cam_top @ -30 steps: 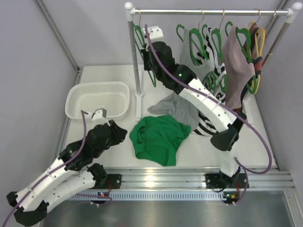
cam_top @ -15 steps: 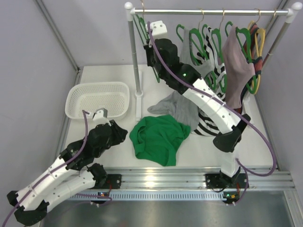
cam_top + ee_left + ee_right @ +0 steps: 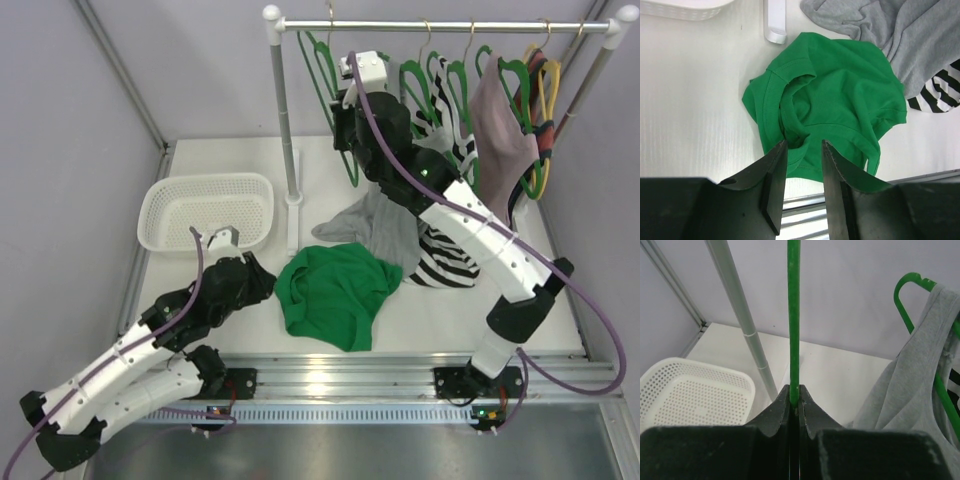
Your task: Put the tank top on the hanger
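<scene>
The green tank top (image 3: pixel 335 295) lies crumpled on the white table, seen close up in the left wrist view (image 3: pixel 840 90). My left gripper (image 3: pixel 258 272) hovers at its left near edge, and its jaws (image 3: pixel 802 147) are open, framing the hem with nothing between them. My right gripper (image 3: pixel 795 390) is shut on the thin green bar of the hanger (image 3: pixel 793 315). It holds the hanger (image 3: pixel 351 168) up under the rail, right of the rack's pole (image 3: pixel 283 120).
A white mesh basket (image 3: pixel 210 210) sits at the left. A grey top (image 3: pixel 385 225) and a striped top (image 3: pixel 445 260) hang behind the tank top. The rail (image 3: pixel 450 25) carries more green hangers, a mauve garment (image 3: pixel 500 140) and a yellow hanger (image 3: pixel 548 80).
My right arm has carried the hanger rightwards, away from the pole. My left gripper has barely moved, and its jaws have widened slightly.
</scene>
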Robot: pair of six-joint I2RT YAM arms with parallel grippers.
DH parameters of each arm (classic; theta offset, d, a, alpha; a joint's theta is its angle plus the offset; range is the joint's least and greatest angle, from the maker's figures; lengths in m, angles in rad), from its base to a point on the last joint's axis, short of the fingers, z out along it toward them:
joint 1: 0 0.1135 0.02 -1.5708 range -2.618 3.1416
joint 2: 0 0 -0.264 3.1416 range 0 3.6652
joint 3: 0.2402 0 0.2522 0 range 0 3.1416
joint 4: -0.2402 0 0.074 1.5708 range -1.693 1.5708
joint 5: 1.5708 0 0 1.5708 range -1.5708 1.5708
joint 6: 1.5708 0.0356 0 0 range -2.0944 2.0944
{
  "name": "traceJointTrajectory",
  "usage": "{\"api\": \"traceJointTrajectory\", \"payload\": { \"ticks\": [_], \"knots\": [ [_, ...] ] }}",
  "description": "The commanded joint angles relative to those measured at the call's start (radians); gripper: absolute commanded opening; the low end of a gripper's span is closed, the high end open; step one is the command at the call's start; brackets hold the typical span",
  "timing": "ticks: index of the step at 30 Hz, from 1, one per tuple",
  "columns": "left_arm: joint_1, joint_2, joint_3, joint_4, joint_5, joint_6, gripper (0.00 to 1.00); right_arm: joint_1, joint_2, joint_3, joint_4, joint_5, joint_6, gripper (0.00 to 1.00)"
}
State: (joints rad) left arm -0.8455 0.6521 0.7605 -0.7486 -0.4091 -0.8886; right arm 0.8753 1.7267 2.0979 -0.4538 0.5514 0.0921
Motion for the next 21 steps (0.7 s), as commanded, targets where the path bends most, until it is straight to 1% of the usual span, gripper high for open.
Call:
{"api": "traceJointTrajectory", "payload": {
  "ticks": [1,3,4,7,8,9,11,12,13,14,15,16,18,19,21],
  "knots": [
    [-0.001,0.041,-0.023,0.084,0.026,0.014,0.39,0.008,-0.117,-0.07,0.043,-0.03,0.054,0.0],
    [-0.003,0.076,-0.047,0.115,0.045,0.02,0.4,0.01,-0.156,-0.146,0.04,-0.044,0.083,0.0],
    [-0.003,0.089,-0.058,0.126,0.074,0.028,0.4,0.011,-0.197,-0.206,0.035,-0.056,0.092,0.0],
    [-0.003,0.158,-0.055,0.144,0.111,0.06,0.4,0.014,-0.306,-0.314,0.03,-0.099,0.144,0.0],
    [-0.009,0.175,-0.049,0.141,0.113,0.069,0.4,0.016,-0.337,-0.4,0.029,-0.113,0.162,0.0],
    [-0.02,0.205,-0.041,0.143,0.115,0.088,0.4,0.022,-0.402,-0.491,0.029,-0.14,0.191,0.0],
    [-0.038,0.231,-0.029,0.134,0.105,0.1,0.4,0.033,-0.47,-0.583,0.024,-0.157,0.218,0.0],
    [-0.052,0.257,-0.023,0.118,0.098,0.106,0.4,0.039,-0.536,-0.626,0.023,-0.165,0.242,0.0],
    [-0.064,0.27,-0.009,0.106,0.089,0.12,0.4,0.048,-0.568,-0.706,0.008,-0.174,0.251,0.0],
    [-0.09,0.3,0.0,0.094,0.06,0.123,0.41,0.053,-0.6,-0.742,-0.002,-0.18,0.276,0.0],
    [-0.099,0.317,0.005,0.089,0.059,0.134,0.42,0.056,-0.662,-0.78,-0.008,-0.191,0.29,0.0],
    [-0.112,0.336,0.025,0.074,0.056,0.151,0.42,0.063,-0.689,-0.849,-0.025,-0.211,0.299,0.0],
    [-0.124,0.394,0.045,0.055,0.044,0.166,0.43,0.073,-0.774,-0.91,-0.045,-0.215,0.33,0.0],
    [-0.13,0.409,0.065,0.049,0.043,0.181,0.44,0.077,-0.798,-0.97,-0.061,-0.225,0.34,0.0],
    [-0.13,0.443,0.079,0.051,0.049,0.197,0.48,0.077,-0.881,-1.022,-0.074,-0.246,0.37,0.0]
  ]
}}
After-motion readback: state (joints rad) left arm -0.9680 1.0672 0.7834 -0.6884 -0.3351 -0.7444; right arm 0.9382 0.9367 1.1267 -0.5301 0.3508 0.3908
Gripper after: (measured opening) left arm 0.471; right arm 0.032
